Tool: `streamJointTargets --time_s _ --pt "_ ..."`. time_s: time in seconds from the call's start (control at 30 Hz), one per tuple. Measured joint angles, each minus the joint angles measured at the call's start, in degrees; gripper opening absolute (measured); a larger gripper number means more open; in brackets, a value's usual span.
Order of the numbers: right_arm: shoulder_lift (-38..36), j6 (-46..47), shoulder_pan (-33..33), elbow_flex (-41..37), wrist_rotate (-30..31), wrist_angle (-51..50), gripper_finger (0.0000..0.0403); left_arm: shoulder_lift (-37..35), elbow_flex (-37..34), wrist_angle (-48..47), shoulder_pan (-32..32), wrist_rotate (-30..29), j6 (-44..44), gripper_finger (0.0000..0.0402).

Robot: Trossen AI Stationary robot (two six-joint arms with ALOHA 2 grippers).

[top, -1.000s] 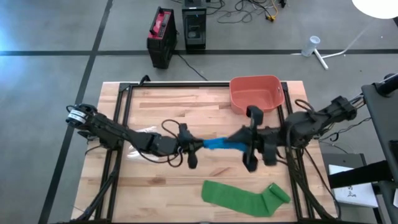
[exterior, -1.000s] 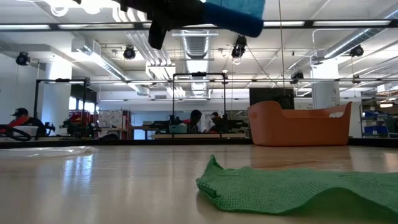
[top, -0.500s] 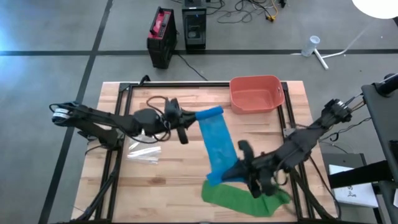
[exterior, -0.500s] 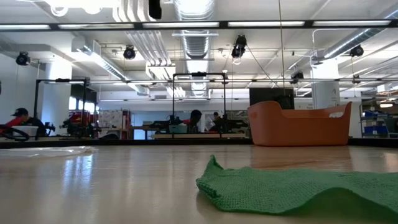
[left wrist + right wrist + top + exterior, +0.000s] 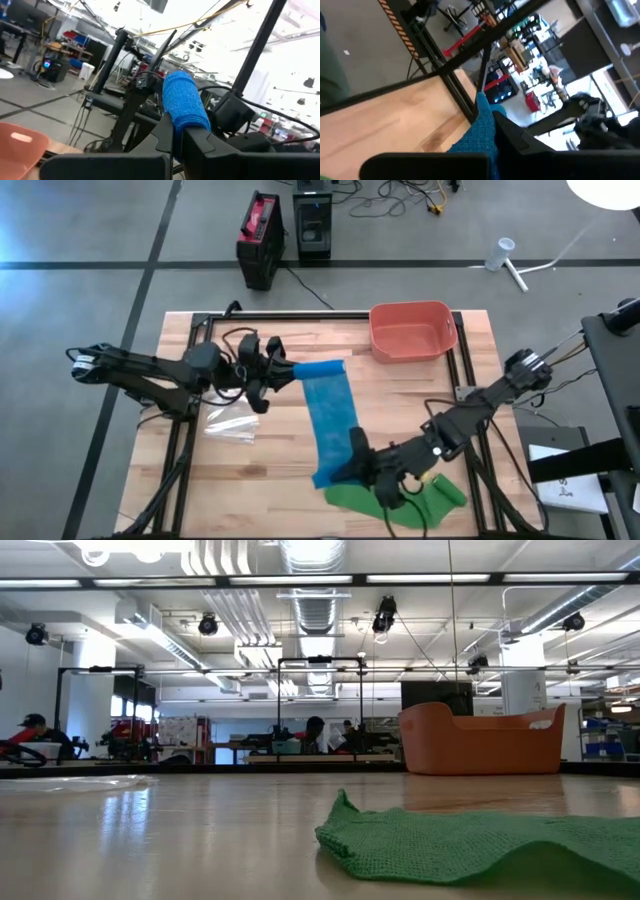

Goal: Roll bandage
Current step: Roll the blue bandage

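A blue bandage [image 5: 328,420] spans the air over the table as a long flat strip, running from far to near. Its rolled end [image 5: 184,100] sits in my left gripper [image 5: 288,372], which is shut on it over the far left part of the table. The strip's near end is in my right gripper [image 5: 350,465], also shut, close to the near edge. A green bandage [image 5: 395,498] lies flat on the wood just beside and below the right gripper. Neither gripper shows in the low view. My left gripper pinches the blue bandage's rolled end [image 5: 181,124] between its two fingers, coming roughly level from the table's left. The roll sticks out past the fingertips, lifted clear of the table. My right gripper pinches the strip's free end [image 5: 482,127] between its two fingers, coming from the table's right, slanting slightly down. The end is clear of the table; the strip runs from it to the left gripper, drawn out nearly straight.
An orange bin [image 5: 410,330] stands at the far right of the table. A clear plastic wrapper [image 5: 232,425] lies on the left half. In the low view the green bandage [image 5: 470,845] lies in front of the orange bin [image 5: 480,740].
The grippers were close together at mid-table with a short stretch of bandage between them. My left gripper has risen and gone toward the far left; my right gripper has sunk toward the near edge. The blue bandage has unrolled into a long strip between them.
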Motion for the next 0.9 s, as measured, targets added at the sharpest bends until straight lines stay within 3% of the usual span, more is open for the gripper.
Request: streamJointTargets --time_s 0.37,0.9 --pt "0.64 5.75 -2.82 -0.07 0.08 0.32 0.0 7.25 -0.02 -0.35 0.07 -2.44 5.06 0.0005" --pt "-2.76 18.58 -3.4 -0.97 -0.28 0.41 0.0 8.74 -0.02 0.56 0.13 -4.91 11.76 0.0005"
